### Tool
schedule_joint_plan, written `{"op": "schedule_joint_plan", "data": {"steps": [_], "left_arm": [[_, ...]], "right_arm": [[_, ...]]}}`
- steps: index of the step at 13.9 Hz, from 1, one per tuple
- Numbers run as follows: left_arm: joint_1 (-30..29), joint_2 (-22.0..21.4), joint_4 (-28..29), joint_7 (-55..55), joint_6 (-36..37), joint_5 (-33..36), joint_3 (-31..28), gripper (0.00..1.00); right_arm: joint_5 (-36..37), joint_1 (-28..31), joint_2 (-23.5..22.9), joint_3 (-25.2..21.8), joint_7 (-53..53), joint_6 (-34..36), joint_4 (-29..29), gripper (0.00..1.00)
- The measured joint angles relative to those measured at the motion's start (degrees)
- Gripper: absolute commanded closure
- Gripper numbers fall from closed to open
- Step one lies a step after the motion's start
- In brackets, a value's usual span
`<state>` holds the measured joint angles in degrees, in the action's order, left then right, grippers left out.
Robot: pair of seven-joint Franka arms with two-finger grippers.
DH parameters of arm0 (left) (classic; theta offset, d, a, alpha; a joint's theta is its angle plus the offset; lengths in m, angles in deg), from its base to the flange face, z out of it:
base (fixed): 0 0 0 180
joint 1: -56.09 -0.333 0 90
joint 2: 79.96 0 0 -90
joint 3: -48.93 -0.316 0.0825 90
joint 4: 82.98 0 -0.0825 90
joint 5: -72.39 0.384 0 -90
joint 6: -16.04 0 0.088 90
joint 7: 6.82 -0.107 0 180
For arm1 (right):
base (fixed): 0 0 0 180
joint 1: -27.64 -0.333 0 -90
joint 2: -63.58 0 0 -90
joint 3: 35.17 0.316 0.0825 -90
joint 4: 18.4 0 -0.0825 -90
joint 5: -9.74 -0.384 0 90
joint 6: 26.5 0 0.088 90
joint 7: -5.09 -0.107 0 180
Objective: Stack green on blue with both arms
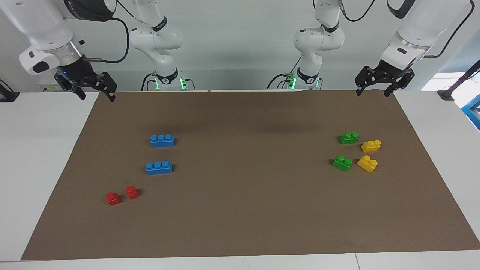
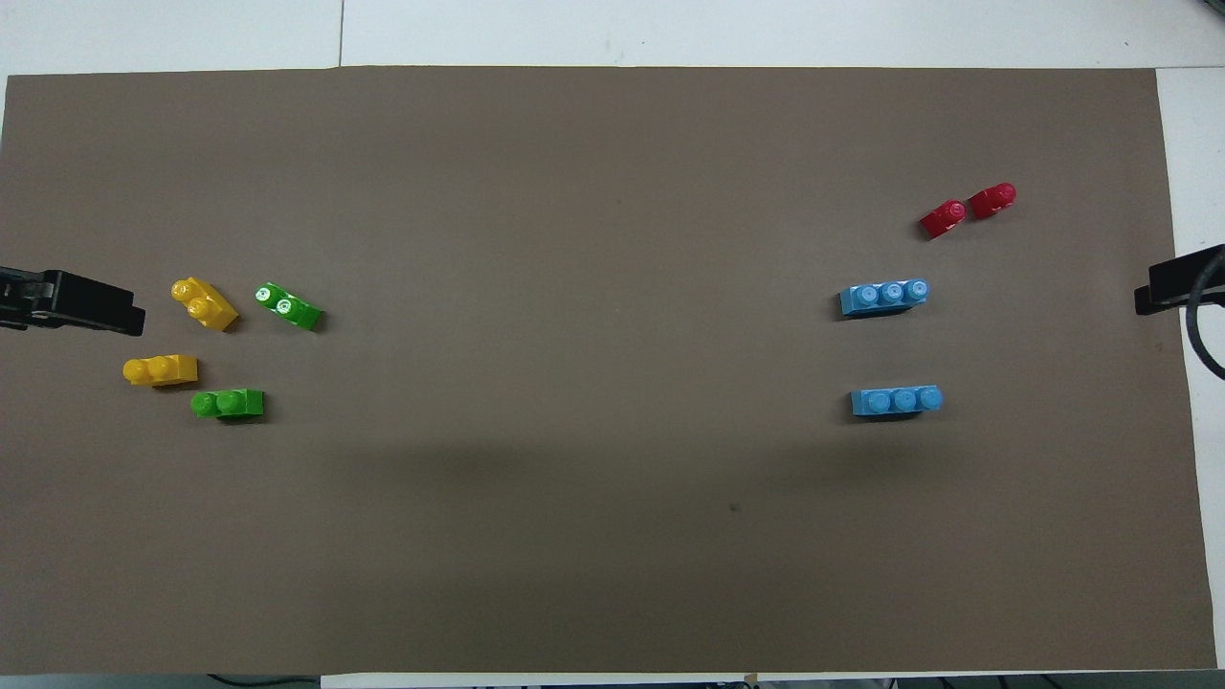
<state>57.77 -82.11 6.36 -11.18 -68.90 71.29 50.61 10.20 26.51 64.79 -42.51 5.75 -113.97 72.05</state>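
Two green two-stud bricks lie on the brown mat toward the left arm's end: one (image 1: 348,138) (image 2: 230,403) nearer to the robots, the other (image 1: 342,163) (image 2: 287,306) farther. Two blue three-stud bricks lie toward the right arm's end: one (image 1: 162,140) (image 2: 897,399) nearer to the robots, the other (image 1: 159,167) (image 2: 882,297) farther. My left gripper (image 1: 372,93) (image 2: 115,311) hangs open and empty over the mat's edge at its own end. My right gripper (image 1: 96,97) (image 2: 1163,287) hangs open and empty over the mat's edge at its end. Both arms wait.
Two yellow two-stud bricks (image 1: 371,145) (image 1: 367,163) lie beside the green ones, closer to the mat's edge. Two small red bricks (image 1: 113,198) (image 1: 132,192) lie farther from the robots than the blue ones. The brown mat (image 1: 247,187) covers most of the white table.
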Motion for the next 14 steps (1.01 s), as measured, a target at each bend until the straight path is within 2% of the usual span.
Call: {"op": "schedule_joint_plan", "data": {"steps": [4,7,10,14], "left_arm": [[-0.5,-0.2,0.0,0.8,0.1,0.0,0.0,0.0],[-1.1,-0.6,0.0,1.0,0.9,0.0,-0.1,0.0],[-2.4,-1.1,0.1,2.9,1.4,0.0,-0.2,0.0],[-2.8,-2.2,2.4,15.8,0.8,0.0,-0.1,0.0]], "right_arm": [[0.0,0.0,-0.1,0.0,-5.0,-5.6,2.3,0.01],[-1.2,0.0,-1.5,0.0,-18.5,-7.8,3.5,0.02],[-9.3,0.4,-5.3,0.0,-33.6,-8.6,3.5,0.03],[-19.2,3.2,-11.2,-0.2,-50.6,-10.9,2.9,0.05]]}}
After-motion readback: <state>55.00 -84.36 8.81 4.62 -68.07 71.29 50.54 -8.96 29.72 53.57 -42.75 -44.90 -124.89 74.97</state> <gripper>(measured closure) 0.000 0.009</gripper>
